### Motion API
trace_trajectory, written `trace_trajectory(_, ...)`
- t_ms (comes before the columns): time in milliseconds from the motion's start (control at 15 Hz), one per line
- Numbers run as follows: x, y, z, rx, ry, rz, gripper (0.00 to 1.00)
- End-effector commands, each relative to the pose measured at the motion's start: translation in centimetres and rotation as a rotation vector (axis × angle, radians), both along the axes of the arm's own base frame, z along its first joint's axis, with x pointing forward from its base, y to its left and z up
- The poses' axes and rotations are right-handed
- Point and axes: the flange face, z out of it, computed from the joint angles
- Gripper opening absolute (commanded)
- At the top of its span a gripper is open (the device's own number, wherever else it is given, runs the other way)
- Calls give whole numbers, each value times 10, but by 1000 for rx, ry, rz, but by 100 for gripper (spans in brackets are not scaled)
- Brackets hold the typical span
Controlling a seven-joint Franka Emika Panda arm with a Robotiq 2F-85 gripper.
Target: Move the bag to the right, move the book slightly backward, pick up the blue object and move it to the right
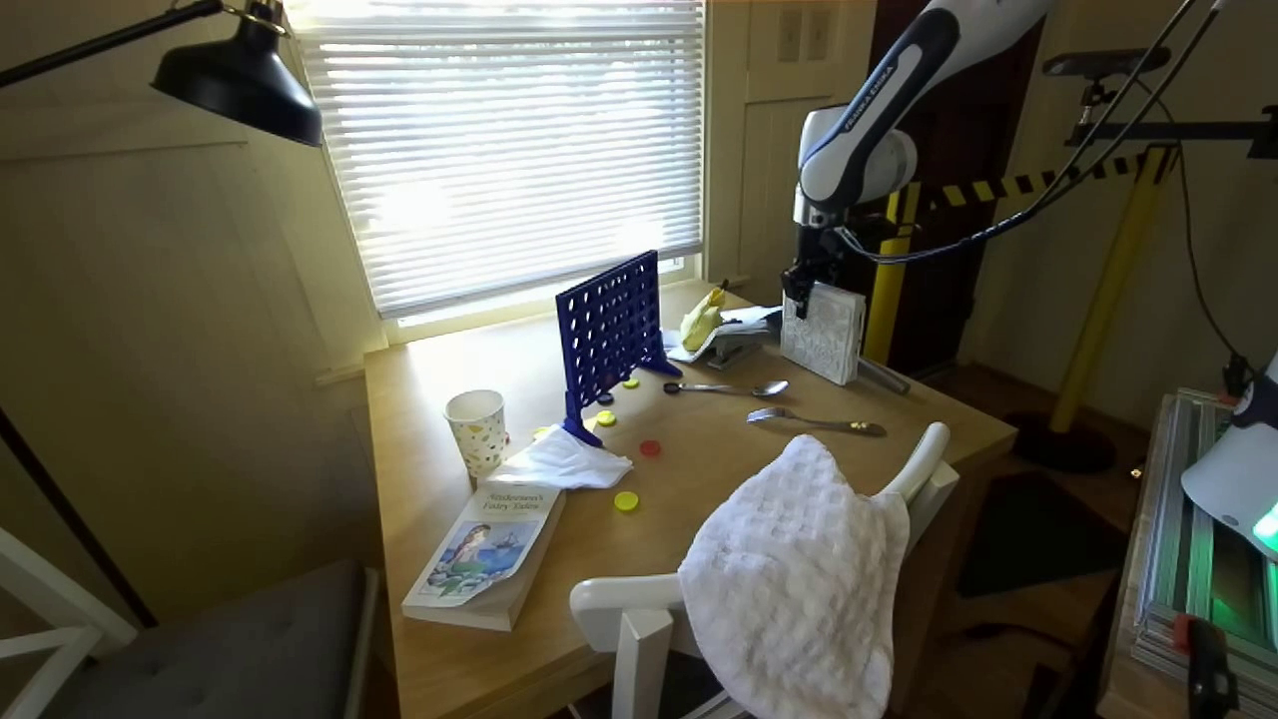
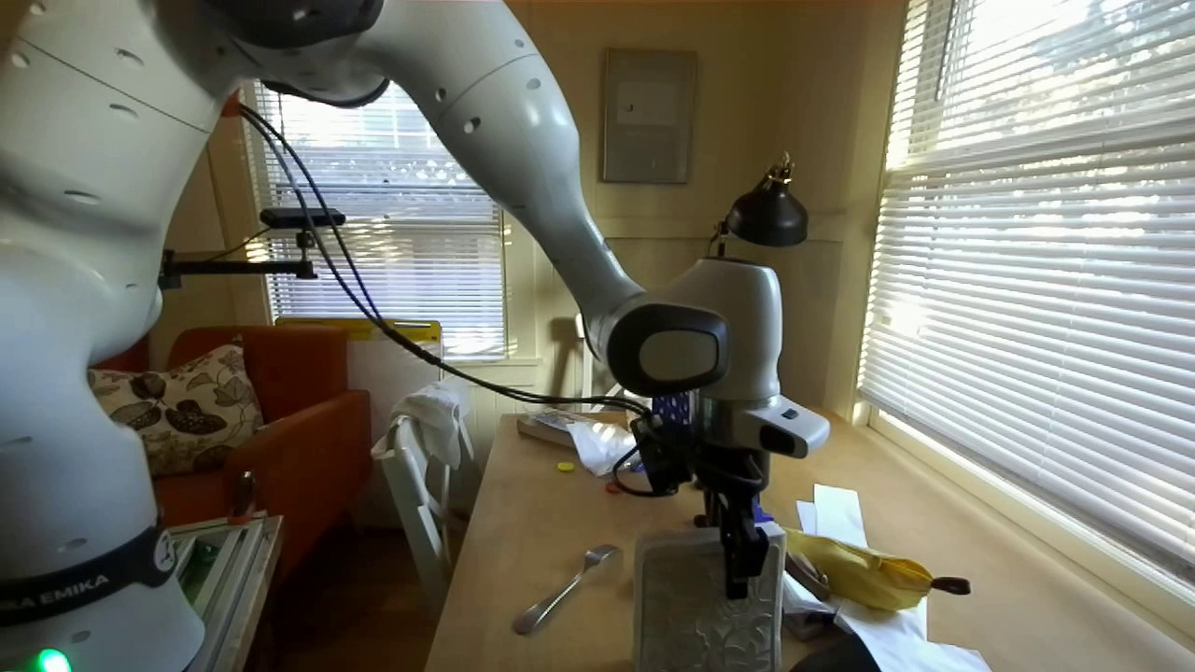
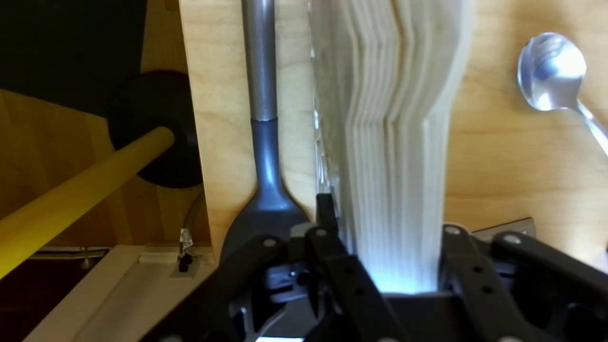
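An upright pale pack of layered sheets (image 1: pixel 827 340) stands near the table's right end in an exterior view; it fills the middle of the wrist view (image 3: pixel 394 156). My gripper (image 3: pixel 387 223) has one finger against each broad side of its top and is closing on it. The blue grid frame (image 1: pixel 607 335) stands upright farther along the table; the arm mostly hides it in an exterior view (image 2: pixel 670 408). The Andersen's Fairy Tales book (image 1: pixel 499 534) lies flat at the far end. A yellow pouch (image 2: pixel 864 569) lies beside the pack. I cannot tell whether pouch or pack is the bag.
A grey spatula (image 3: pixel 268 175) lies along the table edge beside the pack. A spoon (image 1: pixel 734 388) and a fork (image 1: pixel 814 421) lie nearby. A patterned cup (image 1: pixel 477 434), a white napkin (image 1: pixel 564 461) and several discs surround the frame. A towel-draped chair (image 1: pixel 799 559) stands at the front.
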Motion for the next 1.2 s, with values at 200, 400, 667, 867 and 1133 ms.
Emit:
trace_trajectory(200, 0, 4, 14, 1, 39, -20, 6)
trace_trajectory(400, -16, 27, 41, 40, 52, 48, 6)
trace_trajectory(667, -53, 47, 93, 57, 101, 274, 6)
trace_trajectory(867, -83, 55, 116, 109, 179, 423, 6)
trace_trajectory(1133, -119, 61, 129, 171, 291, 619, 6)
